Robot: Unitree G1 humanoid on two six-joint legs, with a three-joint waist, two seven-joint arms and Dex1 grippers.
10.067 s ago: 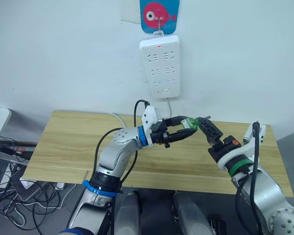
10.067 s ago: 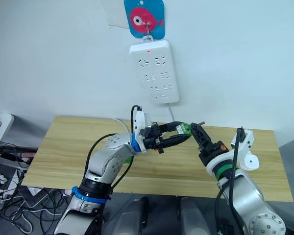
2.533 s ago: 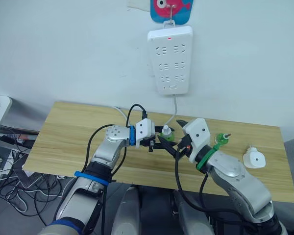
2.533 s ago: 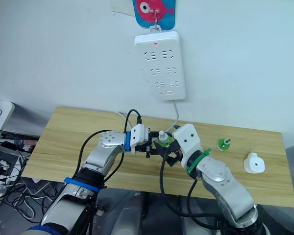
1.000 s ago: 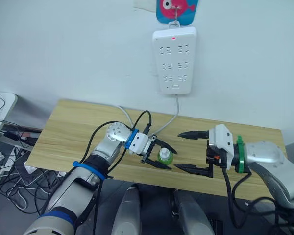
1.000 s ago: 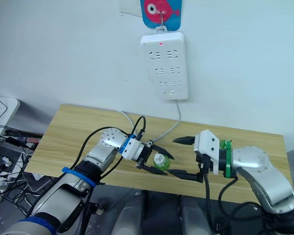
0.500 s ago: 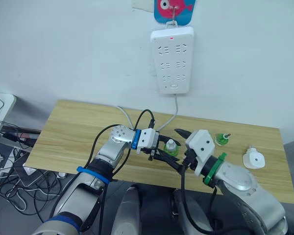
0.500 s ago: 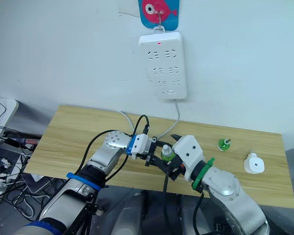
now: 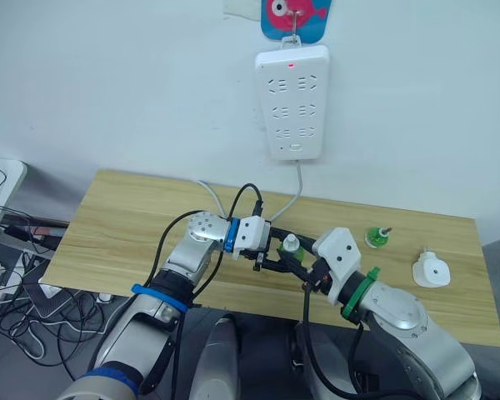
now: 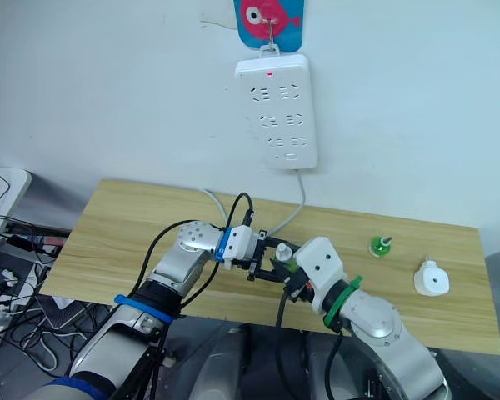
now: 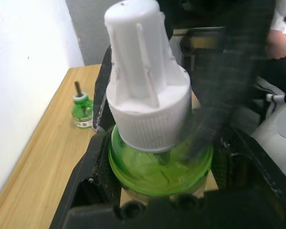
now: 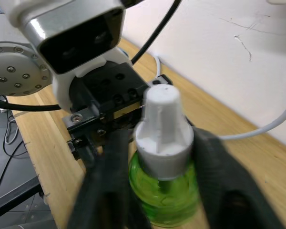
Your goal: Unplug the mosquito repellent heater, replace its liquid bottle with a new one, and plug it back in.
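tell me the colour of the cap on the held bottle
White, on the green bottle; clearest in the left wrist view.

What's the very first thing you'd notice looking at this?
The two robot arms meeting over the middle of the wooden table, both sets of black fingers around a little green bottle with a white cap. Next, the tall white power strip hanging on the wall under a bright fish picture.

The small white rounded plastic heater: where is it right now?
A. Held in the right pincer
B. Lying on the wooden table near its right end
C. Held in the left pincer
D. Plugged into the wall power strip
B: the small white rounded plastic heater lies on the light wooden table near its right end, apart from both pincers and from the tall white power strip.
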